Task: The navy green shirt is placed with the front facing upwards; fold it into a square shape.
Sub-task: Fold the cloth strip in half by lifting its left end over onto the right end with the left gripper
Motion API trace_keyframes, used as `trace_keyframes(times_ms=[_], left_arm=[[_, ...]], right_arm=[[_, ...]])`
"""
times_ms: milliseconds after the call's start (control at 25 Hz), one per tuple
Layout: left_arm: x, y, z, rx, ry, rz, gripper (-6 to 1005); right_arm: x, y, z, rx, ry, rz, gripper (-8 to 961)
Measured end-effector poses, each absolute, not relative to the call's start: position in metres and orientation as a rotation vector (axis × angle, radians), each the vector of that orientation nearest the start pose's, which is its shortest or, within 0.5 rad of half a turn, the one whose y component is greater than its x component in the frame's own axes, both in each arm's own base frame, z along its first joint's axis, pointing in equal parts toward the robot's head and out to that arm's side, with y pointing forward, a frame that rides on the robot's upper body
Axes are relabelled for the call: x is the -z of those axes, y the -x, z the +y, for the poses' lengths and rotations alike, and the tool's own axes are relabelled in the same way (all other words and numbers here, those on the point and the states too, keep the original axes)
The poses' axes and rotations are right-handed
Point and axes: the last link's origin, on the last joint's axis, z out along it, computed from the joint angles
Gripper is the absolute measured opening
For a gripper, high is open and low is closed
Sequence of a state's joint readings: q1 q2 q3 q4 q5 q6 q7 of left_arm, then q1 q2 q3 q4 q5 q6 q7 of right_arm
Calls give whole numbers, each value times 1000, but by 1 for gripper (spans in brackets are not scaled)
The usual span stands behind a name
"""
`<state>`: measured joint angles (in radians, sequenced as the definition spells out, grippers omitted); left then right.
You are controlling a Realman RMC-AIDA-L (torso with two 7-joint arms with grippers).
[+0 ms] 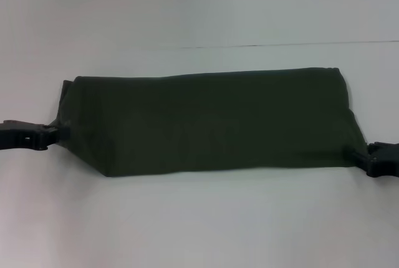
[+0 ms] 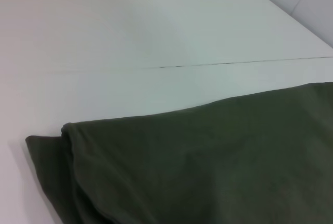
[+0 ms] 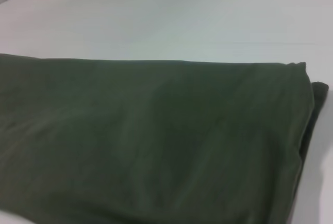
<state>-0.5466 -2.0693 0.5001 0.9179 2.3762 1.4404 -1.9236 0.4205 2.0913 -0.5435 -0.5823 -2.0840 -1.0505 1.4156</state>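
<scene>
The navy green shirt (image 1: 206, 124) lies folded into a long band across the middle of the white table (image 1: 199, 224), plain green side up. At 9 o'clock the left gripper (image 1: 55, 132) pinches the shirt's near left corner. At 3 o'clock the right gripper (image 1: 356, 157) is closing on its near right corner. A thin seam line (image 1: 280, 45) crosses the table at 12 o'clock.
</scene>
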Motion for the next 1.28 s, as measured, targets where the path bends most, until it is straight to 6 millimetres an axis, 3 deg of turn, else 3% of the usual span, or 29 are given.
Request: trace_keyframes(times_ms=[160,360,600,920,1280], left_arm=[[-63,306,355,331,2353,-1181,86],[-63,305,356,333,2355,-1177,89],[-63,303,354,322,2402,-1130,93],[-59,305,339,277,2508,-1070,99],[-62,323,310,214,2567,-1073,105]], right_arm=[[-11,-370,327,-329,2181,1006,392],[-14,-370,327,-331,2184,997,170],[-14,-371,325,-333,2187,997,45],[-20,-373,307,-362,2230,961,45],[-27,-374,279,-431,2295,888,46]])
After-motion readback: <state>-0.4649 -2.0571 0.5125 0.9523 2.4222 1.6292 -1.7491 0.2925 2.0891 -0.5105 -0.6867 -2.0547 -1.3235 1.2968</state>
